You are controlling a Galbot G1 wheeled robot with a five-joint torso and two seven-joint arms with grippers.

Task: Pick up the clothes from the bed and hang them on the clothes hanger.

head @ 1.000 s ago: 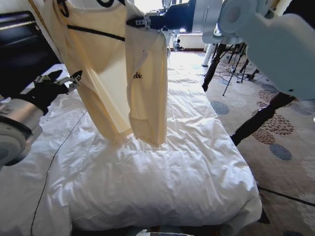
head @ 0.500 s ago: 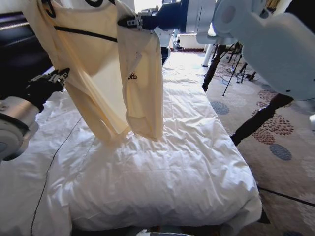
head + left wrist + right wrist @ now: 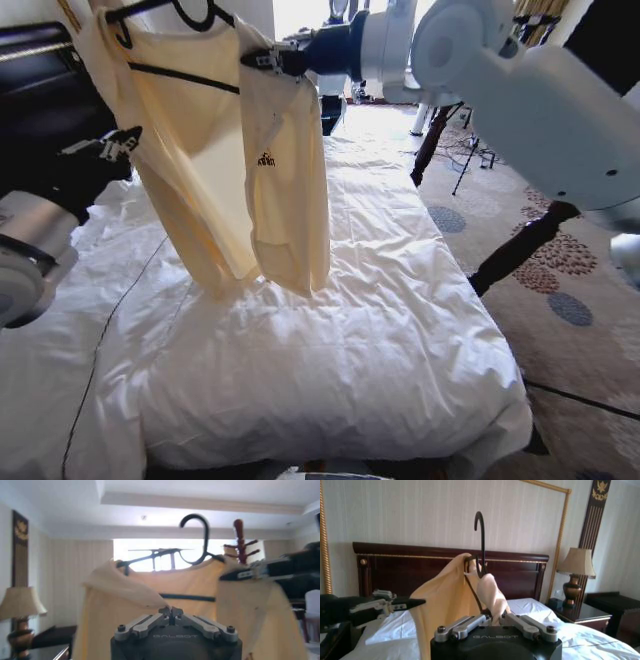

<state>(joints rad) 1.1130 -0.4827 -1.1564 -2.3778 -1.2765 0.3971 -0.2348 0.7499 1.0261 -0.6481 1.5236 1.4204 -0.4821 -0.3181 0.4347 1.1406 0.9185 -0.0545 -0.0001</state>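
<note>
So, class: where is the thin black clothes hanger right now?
In the head view, the thin black clothes hanger hangs inside the pale yellow shirt, raised above the white-duveted bed, with the right gripper pinching the shirt's shoulder and the left gripper beside the other edge.

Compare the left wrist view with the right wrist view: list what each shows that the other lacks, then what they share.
Left wrist alone: a bright window behind the garment, and a dark turned post.

Right wrist alone: the dark headboard, the white bed and a bedside lamp.

Both: the cream clothes on the black clothes hanger, with the left gripper shut on one shoulder and the right gripper shut on the other.
</note>
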